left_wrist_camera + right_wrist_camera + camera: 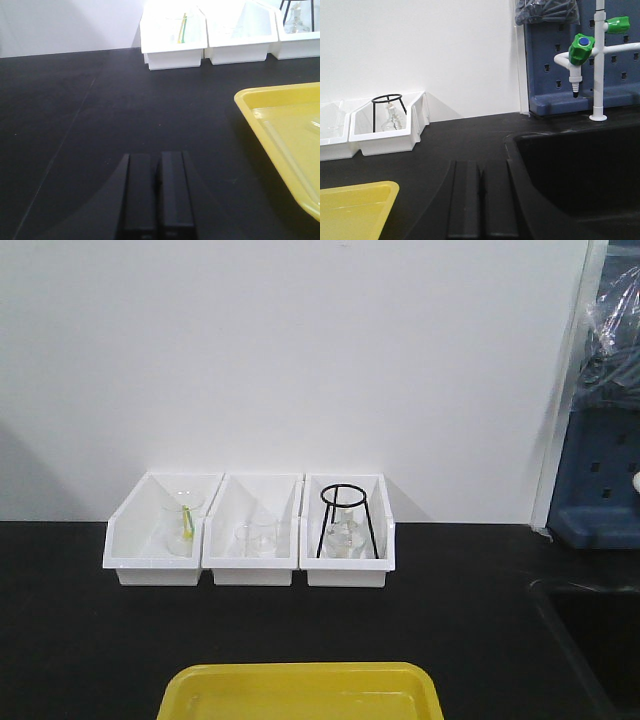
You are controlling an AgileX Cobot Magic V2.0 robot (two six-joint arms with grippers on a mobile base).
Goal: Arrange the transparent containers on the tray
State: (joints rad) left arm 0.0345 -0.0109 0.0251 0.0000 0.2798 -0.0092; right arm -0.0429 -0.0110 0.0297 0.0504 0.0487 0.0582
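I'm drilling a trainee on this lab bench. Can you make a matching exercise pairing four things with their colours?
Things:
1. tray
2. bins
3. tripod stand
4. tap handle

Colours:
A. green
B. white
C. yellow
D. black

Pairs: 1-C, 2-B, 3-D, 4-A

tray (300, 690) front centre | three bins (250, 530) in row behind | sink (580, 170) right
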